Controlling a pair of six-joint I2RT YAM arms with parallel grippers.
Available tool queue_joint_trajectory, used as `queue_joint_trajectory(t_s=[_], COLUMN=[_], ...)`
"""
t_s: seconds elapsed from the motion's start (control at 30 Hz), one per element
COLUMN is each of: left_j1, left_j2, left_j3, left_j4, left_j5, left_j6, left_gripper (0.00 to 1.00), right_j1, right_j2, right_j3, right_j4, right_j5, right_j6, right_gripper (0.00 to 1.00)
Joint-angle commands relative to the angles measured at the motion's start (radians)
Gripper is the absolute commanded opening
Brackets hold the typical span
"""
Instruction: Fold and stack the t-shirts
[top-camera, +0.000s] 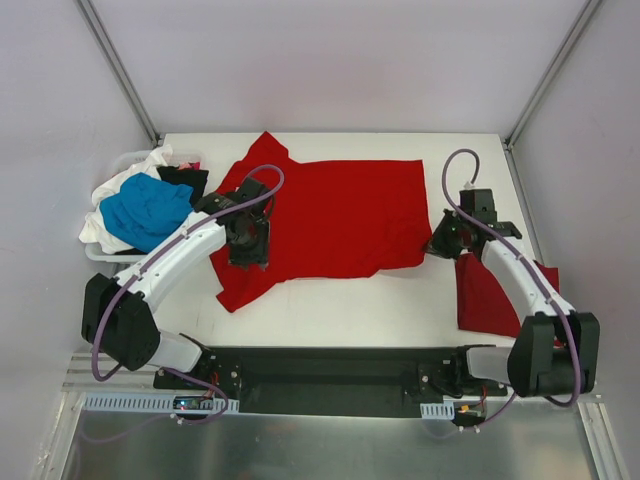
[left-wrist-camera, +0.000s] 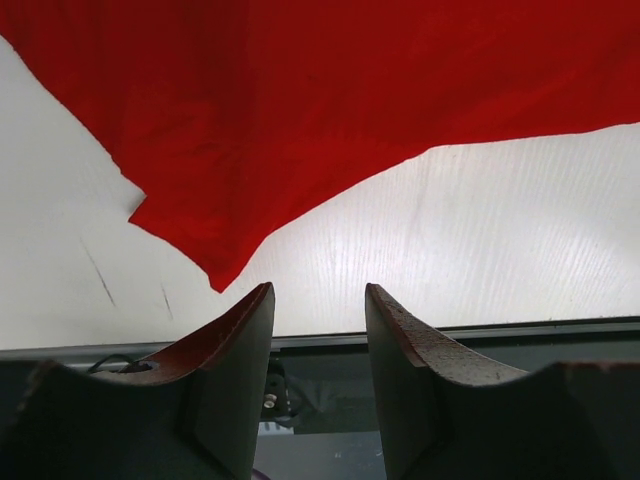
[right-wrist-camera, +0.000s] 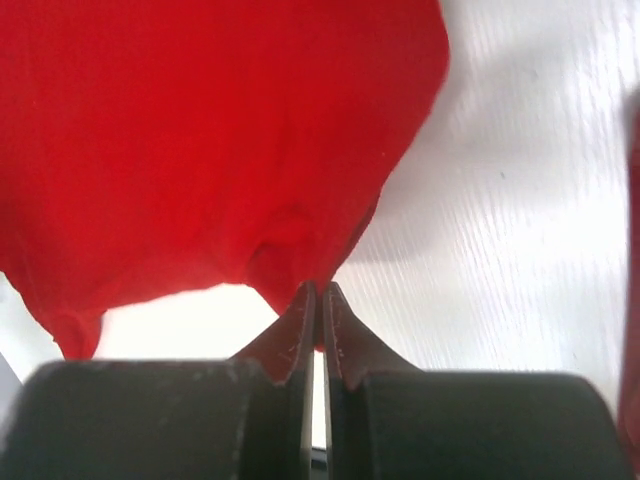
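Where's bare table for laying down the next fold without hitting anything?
Best is the near strip of table between the spread red shirt and the base rail. A smaller patch lies at the far right corner, beyond the right pincer. Crowded: left, with the shirt pile and left arm; near right, with the other red shirt.

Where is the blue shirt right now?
In the top view the blue shirt sits at the far left, heaped on a white shirt with a black shirt beside it, just left of the big spread-out red shirt.
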Motion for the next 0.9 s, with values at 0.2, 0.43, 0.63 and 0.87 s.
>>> queue_joint_trajectory(t_s=[0.2, 0.43, 0.63, 0.87], left_j1=[-0.002, -0.002, 0.012, 0.012], left_j2=[0.06, 0.057, -0.006, -0.152], left_j3=[0.025, 0.004, -0.108, -0.228], left_j4=[0.073, 0.078, 0.021, -0.183], left_j5=[0.041, 0.031, -0.024, -0.114], left_j6=[-0.012, -0.044, -0.176, -0.38], left_gripper=[0.42, 0.42, 0.42, 0.44], right_j1=[0.004, 0.008, 0.075, 0.156], right_j2=[-0.169, -0.123, -0.057, 0.007], right_j3=[-0.014, 0.056, 0.161, 0.135], right_j4=[-0.278, -0.382, -0.412, -0.363], right_j5=[0.047, 0.071, 0.091, 0.051], right_j6=[-0.023, -0.026, -0.056, -0.061], right_gripper=[0.01, 0.87, 0.87, 0.86])
